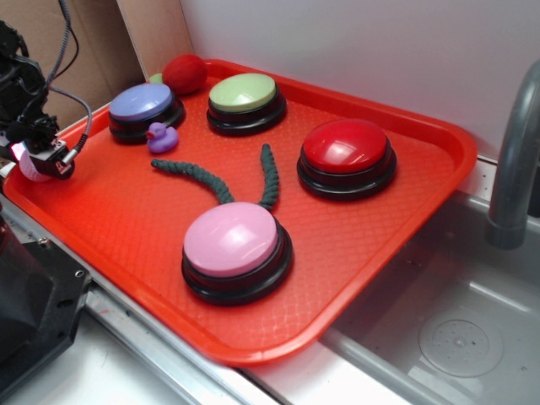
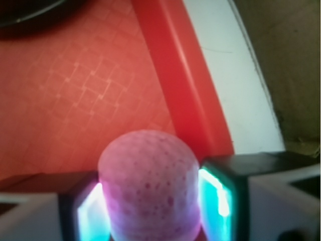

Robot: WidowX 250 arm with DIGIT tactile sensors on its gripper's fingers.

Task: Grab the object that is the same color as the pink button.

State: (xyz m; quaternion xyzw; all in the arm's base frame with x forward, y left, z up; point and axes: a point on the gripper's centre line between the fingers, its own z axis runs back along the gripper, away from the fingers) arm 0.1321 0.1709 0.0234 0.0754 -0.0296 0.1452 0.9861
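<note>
The small light-pink ball (image 2: 149, 186) is squeezed between my two fingers in the wrist view and fills the gap between them. In the exterior view my gripper (image 1: 38, 162) is shut on the pink ball (image 1: 32, 168) and holds it over the far left rim of the orange tray (image 1: 396, 228). The pink button (image 1: 234, 246), glossy pink on a black base, stands near the tray's front edge, well to the right of my gripper.
On the tray stand a lavender-blue button (image 1: 144, 108), a green button (image 1: 245, 99) and a red button (image 1: 346, 153). A purple duck (image 1: 160, 137), a dark red ball (image 1: 185, 73) and a dark green rope (image 1: 228, 180) lie between them. A grey faucet (image 1: 516, 160) and sink are at right.
</note>
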